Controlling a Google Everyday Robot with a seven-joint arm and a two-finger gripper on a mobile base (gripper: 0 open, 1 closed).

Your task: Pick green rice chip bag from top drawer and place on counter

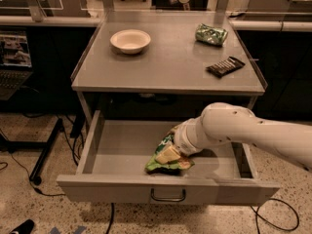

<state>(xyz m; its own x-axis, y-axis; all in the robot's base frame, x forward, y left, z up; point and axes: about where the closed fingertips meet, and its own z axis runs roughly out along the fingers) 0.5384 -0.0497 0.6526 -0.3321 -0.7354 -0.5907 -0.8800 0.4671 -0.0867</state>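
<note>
Gripper (168, 155) sits in the open top drawer (122, 147), touching the crumpled green rice chip bag (165, 168) under it; its grip I cannot tell. On the counter (165, 69) above: bowl (130, 40) up-left, green packet (211, 34) and black bar (225, 66) up-right.

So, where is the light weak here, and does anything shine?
Camera view: the counter is evenly lit; dark shadow fills the gap under it, behind the drawer; the green packet on the counter glints; the gripper, low in the drawer at the bag, stands in dimmer light.
</note>
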